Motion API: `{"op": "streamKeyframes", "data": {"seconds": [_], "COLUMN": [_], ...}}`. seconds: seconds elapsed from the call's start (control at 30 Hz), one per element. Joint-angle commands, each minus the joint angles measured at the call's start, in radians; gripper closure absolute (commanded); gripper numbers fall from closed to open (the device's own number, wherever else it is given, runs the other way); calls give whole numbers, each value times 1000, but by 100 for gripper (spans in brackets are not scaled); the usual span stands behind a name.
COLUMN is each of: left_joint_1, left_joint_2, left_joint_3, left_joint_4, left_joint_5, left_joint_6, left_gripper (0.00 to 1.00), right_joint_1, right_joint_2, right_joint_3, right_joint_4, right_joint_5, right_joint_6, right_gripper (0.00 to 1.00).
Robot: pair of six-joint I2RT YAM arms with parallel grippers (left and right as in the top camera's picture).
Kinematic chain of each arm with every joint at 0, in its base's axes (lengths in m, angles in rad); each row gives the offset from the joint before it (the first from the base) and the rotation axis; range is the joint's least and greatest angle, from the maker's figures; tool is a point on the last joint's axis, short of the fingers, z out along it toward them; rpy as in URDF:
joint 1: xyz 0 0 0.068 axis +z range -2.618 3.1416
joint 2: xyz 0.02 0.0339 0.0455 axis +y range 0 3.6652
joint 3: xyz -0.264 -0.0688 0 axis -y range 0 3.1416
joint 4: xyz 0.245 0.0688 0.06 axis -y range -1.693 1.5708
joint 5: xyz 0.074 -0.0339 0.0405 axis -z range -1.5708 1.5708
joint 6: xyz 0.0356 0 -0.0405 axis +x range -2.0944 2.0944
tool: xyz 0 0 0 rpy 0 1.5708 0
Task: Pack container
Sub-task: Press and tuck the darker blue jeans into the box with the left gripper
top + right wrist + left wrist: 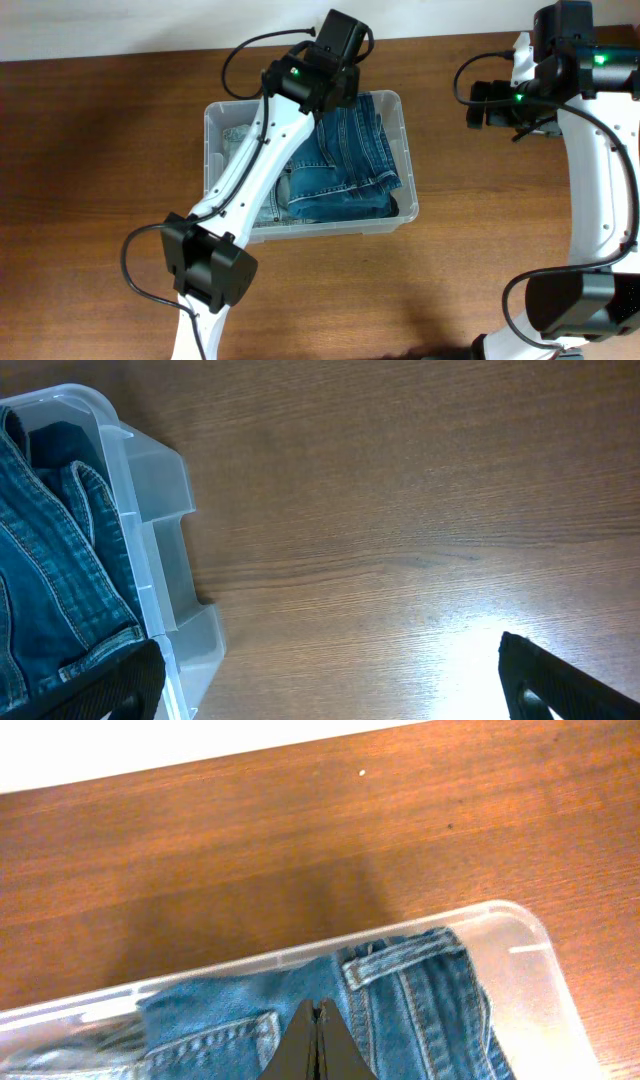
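left gripper (318, 1025): closed over blue denim jeans (350, 150) in clear plastic bin (410, 205)
right gripper (330, 690): open, empty
tip: tamp denim flat

Below me I see folded blue jeans (352, 155), mid-wash, with seams and a belt loop showing. Beside them on my left lies paler denim (238, 138), possibly a second pair; I cannot tell. All around is the brown wooden table (100, 150), with a tiny pale speck (362, 773) on it and a white strip (100, 22) along its far edge.
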Motion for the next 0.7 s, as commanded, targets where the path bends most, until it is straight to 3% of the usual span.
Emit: {"op": "streamKeyframes", "data": {"seconds": [0.0, 0.33, 0.67], "left_joint_1": [-6, -13, -8], "left_joint_2": [46, 246, 42], "left_joint_3": [-40, -47, 13], "left_joint_4": [28, 9, -37], "left_joint_5": [43, 152, 51], "left_joint_6": [15, 16, 53], "left_gripper": [99, 99, 99], "right_joint_1": [-4, -4, -4], "right_joint_2": [-9, -9, -9], "right_joint_3": [6, 6, 6], "right_joint_4": [0, 0, 0], "right_joint_5": [5, 5, 5], "right_joint_6": [0, 0, 0], "right_gripper": [2, 2, 1]}}
